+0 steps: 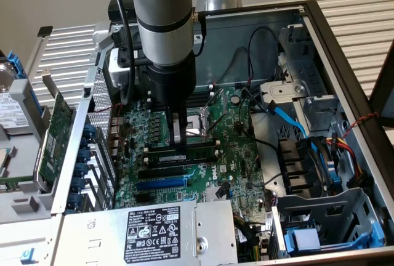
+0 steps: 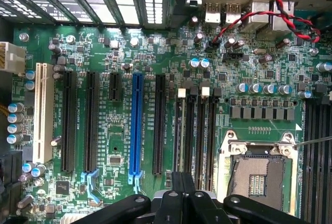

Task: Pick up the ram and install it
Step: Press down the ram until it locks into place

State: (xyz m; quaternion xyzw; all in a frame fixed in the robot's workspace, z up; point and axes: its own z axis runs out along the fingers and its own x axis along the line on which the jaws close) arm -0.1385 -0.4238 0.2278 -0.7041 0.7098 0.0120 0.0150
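Note:
The ram (image 1: pixel 181 154) stands on edge in a black memory slot on the green motherboard (image 1: pixel 240 155), just in front of the CPU socket (image 1: pixel 200 127). My gripper (image 1: pixel 178 145) hangs straight down over the middle of the stick. Its fingers are shut together and the tips rest at the stick's top edge. In the wrist view the shut fingers (image 2: pixel 176 190) sit over the near end of the row of memory slots (image 2: pixel 199 130). The ram (image 2: pixel 180 130) shows edge-on as a thin strip in the outermost slot.
The open computer case holds a labelled power supply (image 1: pixel 160 232), a drive cage (image 1: pixel 326 210) and blue cables (image 1: pixel 289 121). A wider green expansion card (image 1: pixel 58 130) leans outside the case at the exterior view's left. Expansion slots, one blue (image 2: pixel 136 125), lie beside the memory slots.

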